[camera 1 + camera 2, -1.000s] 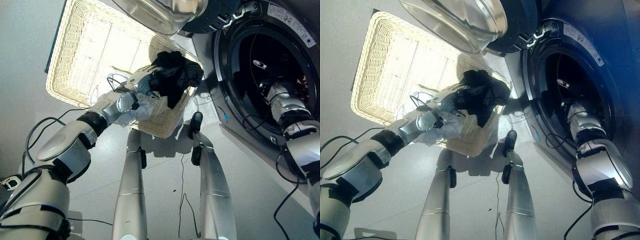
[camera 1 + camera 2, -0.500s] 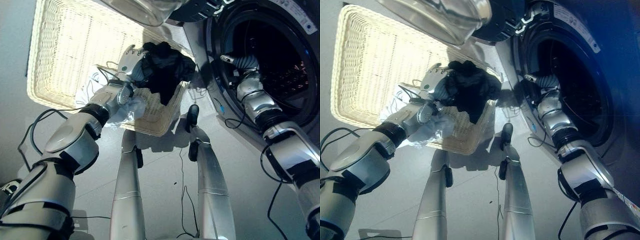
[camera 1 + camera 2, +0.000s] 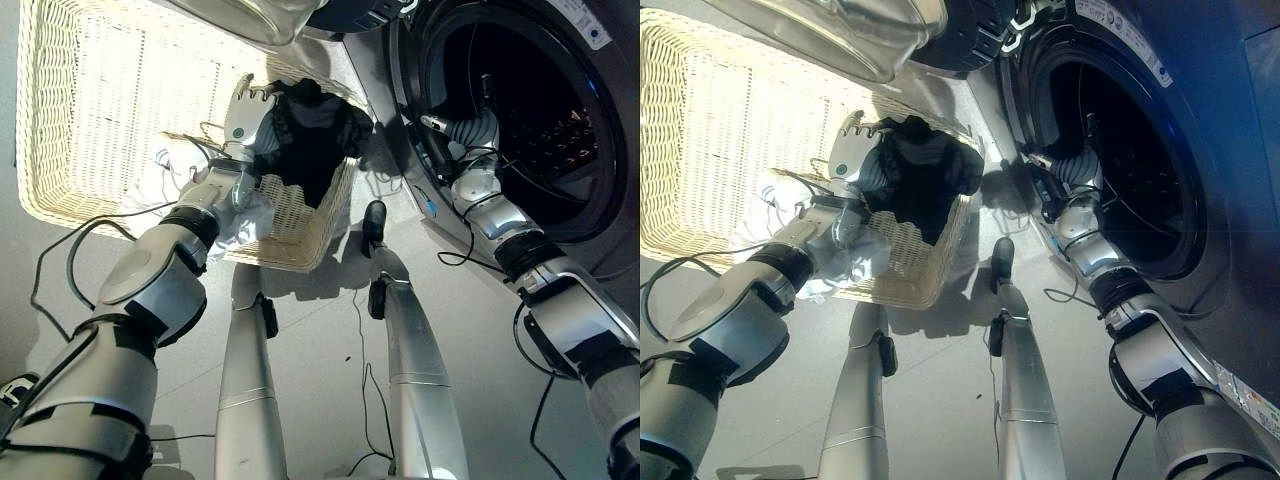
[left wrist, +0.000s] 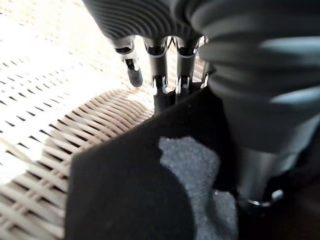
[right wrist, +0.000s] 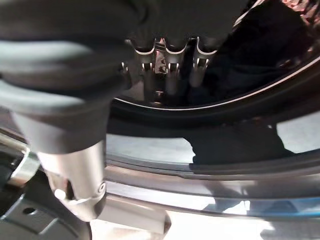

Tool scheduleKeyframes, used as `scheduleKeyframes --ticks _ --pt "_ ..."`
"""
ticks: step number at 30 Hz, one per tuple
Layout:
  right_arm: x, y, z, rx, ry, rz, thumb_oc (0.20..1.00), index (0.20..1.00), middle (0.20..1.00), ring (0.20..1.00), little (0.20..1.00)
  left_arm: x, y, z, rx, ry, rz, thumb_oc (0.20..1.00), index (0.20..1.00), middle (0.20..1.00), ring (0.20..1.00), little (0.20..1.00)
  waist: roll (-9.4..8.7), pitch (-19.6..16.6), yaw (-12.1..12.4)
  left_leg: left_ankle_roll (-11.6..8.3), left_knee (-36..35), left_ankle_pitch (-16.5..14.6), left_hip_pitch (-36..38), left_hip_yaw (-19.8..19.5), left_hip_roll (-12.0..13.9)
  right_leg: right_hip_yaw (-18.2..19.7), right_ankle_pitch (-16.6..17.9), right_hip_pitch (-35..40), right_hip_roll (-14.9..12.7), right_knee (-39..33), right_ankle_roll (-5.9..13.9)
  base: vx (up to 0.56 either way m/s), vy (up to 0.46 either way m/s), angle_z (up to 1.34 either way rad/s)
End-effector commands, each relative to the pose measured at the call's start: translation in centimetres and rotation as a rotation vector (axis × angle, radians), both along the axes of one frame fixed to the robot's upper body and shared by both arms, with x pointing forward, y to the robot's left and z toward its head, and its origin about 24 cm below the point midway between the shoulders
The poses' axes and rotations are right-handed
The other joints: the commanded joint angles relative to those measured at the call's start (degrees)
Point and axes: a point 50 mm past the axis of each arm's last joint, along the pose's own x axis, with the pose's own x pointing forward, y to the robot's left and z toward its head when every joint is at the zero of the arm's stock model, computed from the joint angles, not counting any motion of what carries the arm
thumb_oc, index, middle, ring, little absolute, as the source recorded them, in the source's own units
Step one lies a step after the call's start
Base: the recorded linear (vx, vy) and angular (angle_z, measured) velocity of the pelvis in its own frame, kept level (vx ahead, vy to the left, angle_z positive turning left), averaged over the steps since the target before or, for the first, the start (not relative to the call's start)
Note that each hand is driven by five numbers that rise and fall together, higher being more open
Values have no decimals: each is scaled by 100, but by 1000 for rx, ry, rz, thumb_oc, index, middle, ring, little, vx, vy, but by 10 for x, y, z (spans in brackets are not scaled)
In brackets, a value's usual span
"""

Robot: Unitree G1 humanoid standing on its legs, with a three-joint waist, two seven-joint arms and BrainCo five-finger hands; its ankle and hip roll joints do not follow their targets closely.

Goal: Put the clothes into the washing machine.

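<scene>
My left hand [image 3: 248,118] is open against a black garment [image 3: 312,150], over the near right corner of the wicker basket [image 3: 90,120]. In the left wrist view the fingers [image 4: 160,75] dig into the black cloth [image 4: 130,190], which lies against the basket weave. The washing machine's round opening [image 3: 530,110] is at the right, dark inside. My right hand [image 3: 462,128] rests at the opening's lower left rim. Its fingers [image 5: 170,75] are relaxed and hold nothing, pointing past the door seal [image 5: 200,107] into the drum.
A pale cloth [image 3: 165,172] lies in the basket under my left forearm. The machine's glass door [image 3: 250,15] hangs open above the basket's far side. Grey floor [image 3: 320,350] lies between basket and machine.
The camera has shifted. My right hand has drawn back from deep inside the drum to the opening's rim. My left hand has stayed open against the black garment and turned more upright.
</scene>
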Motion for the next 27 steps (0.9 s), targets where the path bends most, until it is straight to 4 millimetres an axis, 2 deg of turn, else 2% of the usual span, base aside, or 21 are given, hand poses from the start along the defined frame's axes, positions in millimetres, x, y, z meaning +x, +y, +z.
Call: scheduleKeyframes --ticks 1,9,14,16,27 --pt "-4 14 7 6 -82 31 1000 1000 1000 1000 1000 2 -30 10 44 61 -117 1000 1000 1000 1000 1000 -388 -63 -3 128 473 -639 60 58 -186 -63 651 405 419 -851 230 0 0 0" --pt "-6 18 9 8 -91 37 1000 1000 1000 1000 1000 3 -45 -9 89 278 -195 1000 1000 1000 1000 1000 -397 -63 -34 148 542 -683 52 55 -200 -26 667 386 423 -829 245 0 0 0" --pt "-7 18 9 7 -91 34 1000 1000 1000 1000 1000 3 -47 -20 115 358 -201 1000 1000 1000 1000 1000 -382 -63 -45 158 564 -703 68 67 -213 -7 668 391 425 -827 245 0 0 0" --pt "-8 17 8 6 -94 33 1000 1000 1000 1000 1000 3 -46 -30 113 399 -198 1000 1000 1000 1000 1000 -375 -63 -43 170 586 -723 79 65 -226 9 668 406 424 -835 245 0 0 0" --pt "-11 18 4 28 -98 22 1000 1000 1000 1000 1000 0 -39 -56 60 383 -167 1000 1000 1000 1000 1000 -426 -63 21 202 613 -758 89 14 -239 -48 678 448 416 -839 246 2 -11 0"
